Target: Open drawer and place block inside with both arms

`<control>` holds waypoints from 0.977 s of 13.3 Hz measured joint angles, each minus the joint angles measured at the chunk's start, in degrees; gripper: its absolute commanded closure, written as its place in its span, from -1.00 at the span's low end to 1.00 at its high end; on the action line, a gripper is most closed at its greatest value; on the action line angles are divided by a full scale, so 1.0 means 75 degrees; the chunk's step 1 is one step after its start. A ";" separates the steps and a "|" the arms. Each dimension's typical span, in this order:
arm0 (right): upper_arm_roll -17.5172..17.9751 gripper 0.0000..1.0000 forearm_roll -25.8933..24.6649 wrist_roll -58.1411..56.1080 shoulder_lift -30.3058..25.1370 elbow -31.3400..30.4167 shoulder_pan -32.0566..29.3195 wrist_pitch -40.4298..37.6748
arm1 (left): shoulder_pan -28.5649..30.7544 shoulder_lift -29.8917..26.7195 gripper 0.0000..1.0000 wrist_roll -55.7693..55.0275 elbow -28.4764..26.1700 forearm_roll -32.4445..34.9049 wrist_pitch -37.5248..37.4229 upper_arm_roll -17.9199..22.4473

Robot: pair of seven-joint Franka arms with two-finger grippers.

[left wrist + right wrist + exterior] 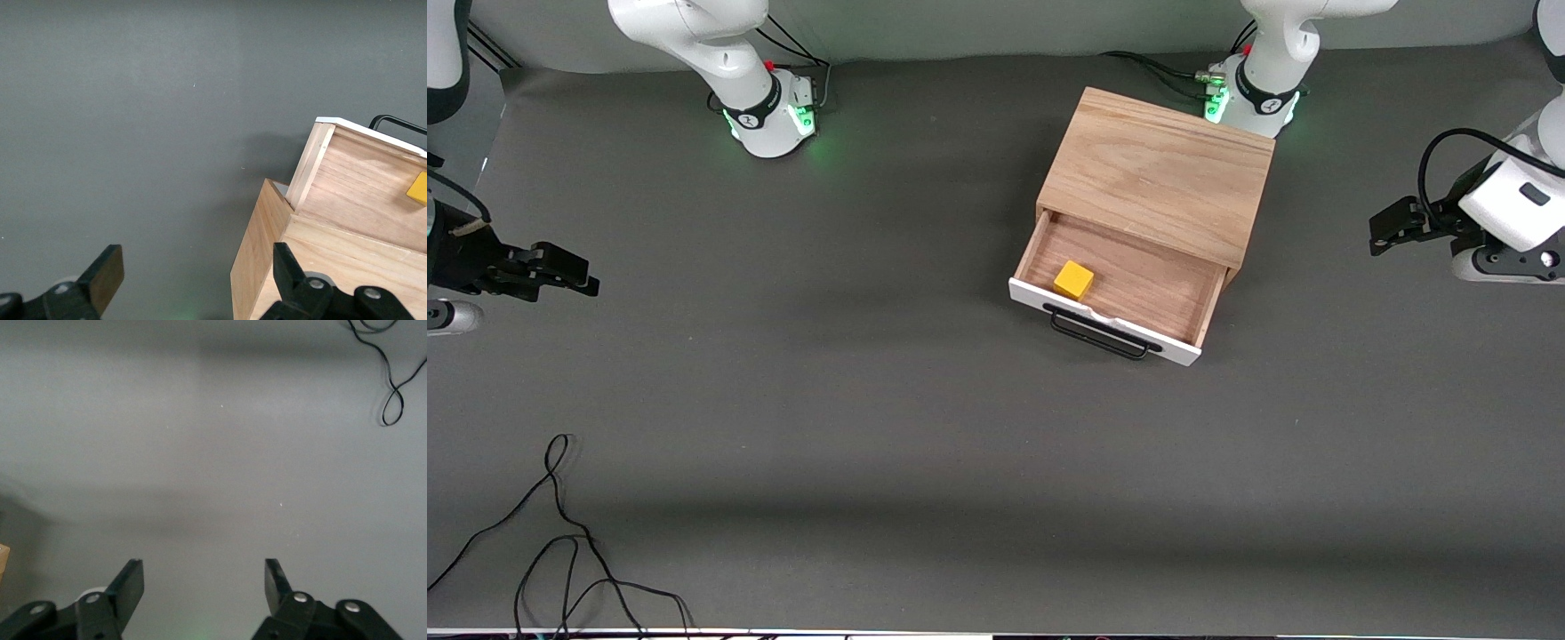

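Observation:
The drawer (1129, 284) stands pulled out of the light-wood box (1156, 173), its white front panel and black bar handle (1098, 333) turned toward the front camera. The yellow block (1073, 280) rests inside the drawer, toward the right arm's end of it. My left gripper (1378, 236) hovers open and empty over the table at the left arm's end, apart from the box. Its wrist view shows the box corner (267, 253), the drawer (360, 193) and the block (419, 188) past the open left gripper (197, 273). My right gripper (590, 276) hangs open and empty over bare table (213, 453).
A loose black cable (560, 533) lies on the grey table near the front edge at the right arm's end, also seen as the cable (390, 380) in the right wrist view. The two green-lit bases (774, 120) stand along the back.

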 measured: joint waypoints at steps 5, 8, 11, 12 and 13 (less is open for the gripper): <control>0.0916 -0.99 -0.0526 0.0001 -0.0641 -0.0769 -0.0572 0.0409 | 0.0000 0.0001 -1.00 0.0000 0.0000 0.0000 0.0000 -0.0014; 0.1044 -0.99 -0.0604 0.0003 -0.0666 -0.0759 -0.0585 0.0453 | 0.0000 0.0001 -1.00 0.0000 0.0000 0.0000 0.0000 -0.0014; 0.1044 -0.99 -0.0613 0.0003 -0.0551 -0.0704 -0.0591 0.0527 | 0.0000 0.0001 -1.00 0.0000 0.0001 0.0000 0.0000 -0.0014; 0.1044 -0.99 -0.0614 0.0003 -0.0490 -0.0677 -0.0591 0.0530 | 0.0000 0.0001 -1.00 0.0000 0.0001 0.0000 0.0000 -0.0014; 0.1044 -0.99 -0.0615 0.0003 -0.0435 -0.0647 -0.0591 0.0530 | 0.0000 0.0001 -1.00 0.0000 0.0001 0.0000 0.0000 -0.0014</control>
